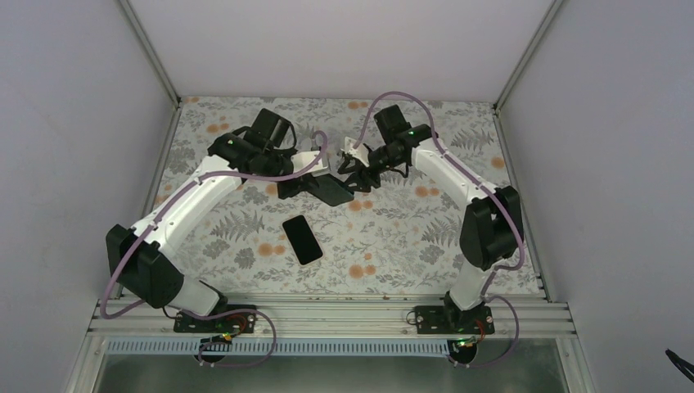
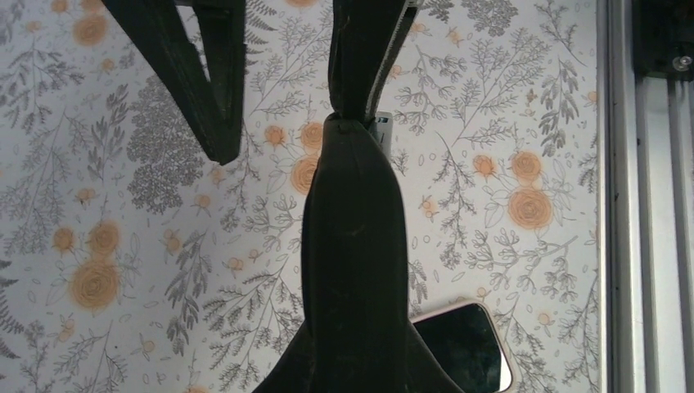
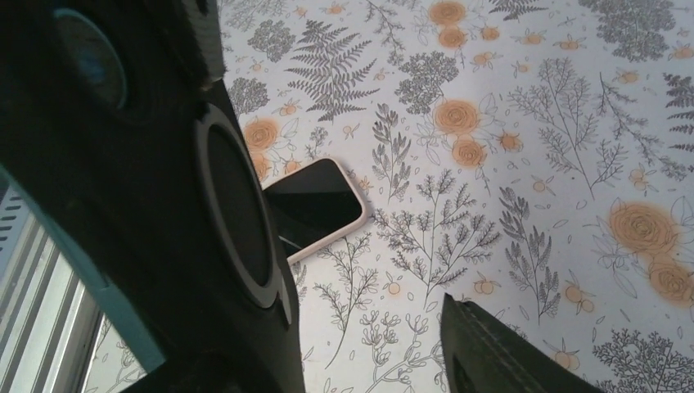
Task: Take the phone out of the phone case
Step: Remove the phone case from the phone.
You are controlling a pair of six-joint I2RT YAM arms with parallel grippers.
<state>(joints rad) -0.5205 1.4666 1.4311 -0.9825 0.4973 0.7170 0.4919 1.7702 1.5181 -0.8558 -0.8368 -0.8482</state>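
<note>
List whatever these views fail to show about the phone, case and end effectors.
Top external: where left end effector and right end effector meet the case is too small to judge.
Left wrist: phone half hidden behind the left end effector, cut by the bottom edge.
Right wrist: the case covers one side of the right end effector, grip unreadable.

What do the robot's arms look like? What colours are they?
The left arm and right arm match: smooth white tube sections joined by chunky black joints. A thin purple cable loops along each one. A small green light glows on each arm. The fingers are black, flat and pointed. Each arm stands on a black base on a silver rail.
</note>
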